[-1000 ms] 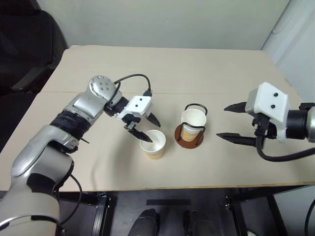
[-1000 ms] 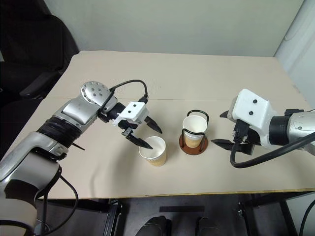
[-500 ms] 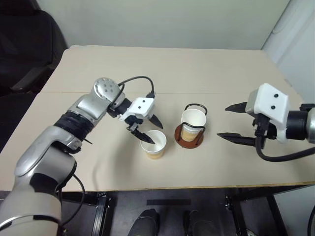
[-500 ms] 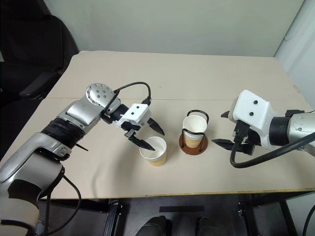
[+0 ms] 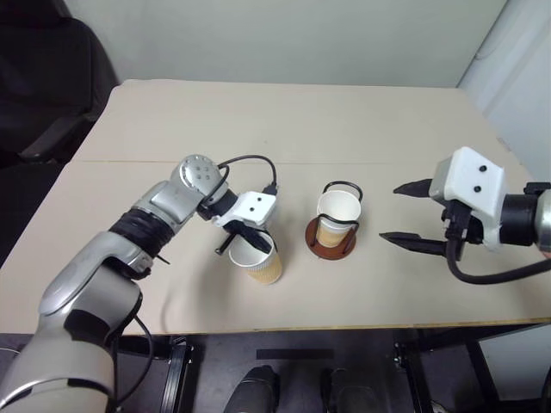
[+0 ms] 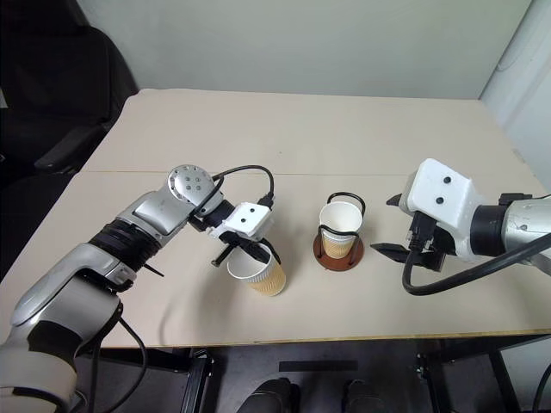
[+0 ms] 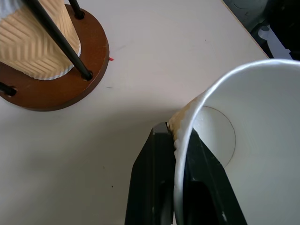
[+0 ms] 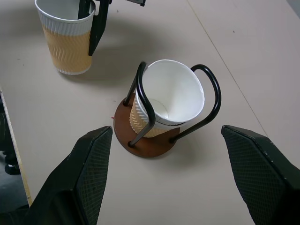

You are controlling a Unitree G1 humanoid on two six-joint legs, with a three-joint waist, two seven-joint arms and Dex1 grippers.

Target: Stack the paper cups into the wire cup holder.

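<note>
Since the earlier frame, the left gripper [image 6: 250,252] has lowered and pinched the rim of the loose paper cup [image 6: 258,274], which now leans near the table's [image 6: 362,138] front edge. Beside it, another cup [image 5: 337,215] sits inside the wire cup holder [image 5: 332,237]. Beyond them the table lies bare. Right gripper [image 5: 403,215] hovers apart, fingers spread.
</note>
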